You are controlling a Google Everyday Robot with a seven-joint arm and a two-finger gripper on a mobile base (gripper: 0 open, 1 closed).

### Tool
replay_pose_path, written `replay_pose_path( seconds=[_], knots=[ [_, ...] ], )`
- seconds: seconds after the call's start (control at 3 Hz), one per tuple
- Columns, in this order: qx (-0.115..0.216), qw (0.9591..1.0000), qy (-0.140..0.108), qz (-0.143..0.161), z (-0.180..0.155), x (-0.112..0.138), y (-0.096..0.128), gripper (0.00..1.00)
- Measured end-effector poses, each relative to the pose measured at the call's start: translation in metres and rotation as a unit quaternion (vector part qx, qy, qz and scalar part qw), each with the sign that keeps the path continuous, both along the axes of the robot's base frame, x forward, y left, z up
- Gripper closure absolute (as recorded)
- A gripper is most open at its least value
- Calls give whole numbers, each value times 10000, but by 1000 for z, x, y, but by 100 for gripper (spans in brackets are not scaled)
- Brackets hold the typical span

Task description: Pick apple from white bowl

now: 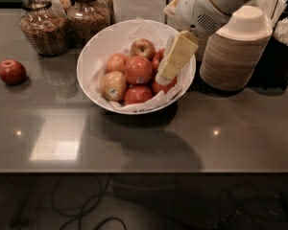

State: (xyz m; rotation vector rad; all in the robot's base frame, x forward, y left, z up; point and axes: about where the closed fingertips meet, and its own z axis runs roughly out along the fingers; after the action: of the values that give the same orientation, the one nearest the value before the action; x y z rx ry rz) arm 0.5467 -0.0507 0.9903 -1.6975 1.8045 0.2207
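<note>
The white bowl (93,48), wide and lined with crumpled white paper, stands on the dark counter at centre. It holds several apples. The apple (138,69), round and evenly red-orange with a small pale sticker low on its side, lies in the middle of the pile. Paler yellow-blushed apples lie to its left. My gripper (164,76), pale yellow under a white wrist, hangs tilted over the bowl's right side, just right of the apple. It covers part of the red apples there. Nothing shows in its grasp.
A smaller dark red apple (11,72) lies on the counter at far left. Two glass jars (41,27) (89,11) stand behind the bowl on the left. A stack of beige disposable bowls (235,51) stands close on the right, with a dark holder (287,35) beyond.
</note>
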Motion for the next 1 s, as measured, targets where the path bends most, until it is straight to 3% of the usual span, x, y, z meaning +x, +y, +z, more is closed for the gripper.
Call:
replay_pose_path(
  seconds=[0.67, 1.0],
  knots=[
    [-55, 9991, 291, 314, -31, 6, 35, 2],
    [-99, 9984, 422, 353, -45, 9, 42, 3]
  ],
)
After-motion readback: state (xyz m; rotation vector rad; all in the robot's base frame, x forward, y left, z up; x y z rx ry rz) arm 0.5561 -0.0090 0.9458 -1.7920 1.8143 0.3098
